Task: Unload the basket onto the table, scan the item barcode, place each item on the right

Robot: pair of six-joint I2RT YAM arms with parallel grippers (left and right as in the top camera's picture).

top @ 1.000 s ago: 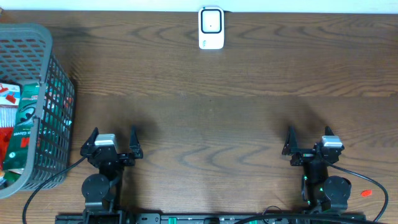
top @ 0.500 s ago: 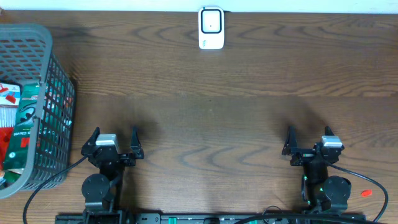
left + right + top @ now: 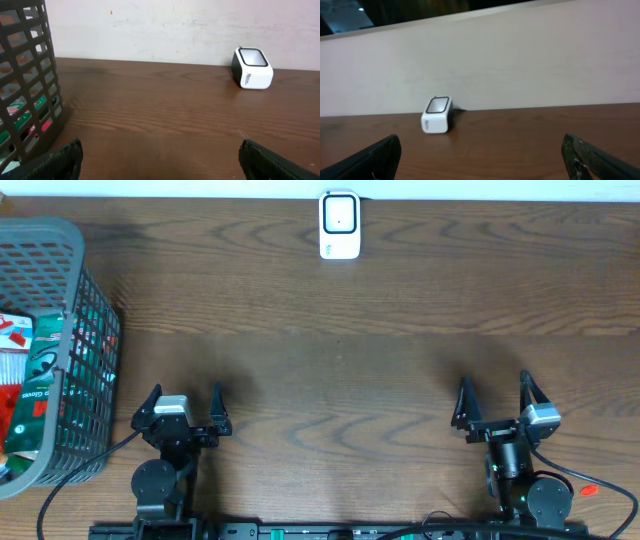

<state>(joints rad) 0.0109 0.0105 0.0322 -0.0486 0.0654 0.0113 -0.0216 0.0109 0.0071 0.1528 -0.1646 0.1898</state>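
Grippers: left gripper (image 3: 184,397) and right gripper (image 3: 494,385) both spread wide, empty | item (image 3: 40,365) in basket (image 3: 92,380), far left | scanner (image 3: 340,225) at far edge | tip: left arm picks, barcode faces scanner squarely.

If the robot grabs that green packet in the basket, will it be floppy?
Probably floppy: the green packet looks like a soft, thin bag. Likely light too. Wedged beside other packets in the basket, it may snag coming out.
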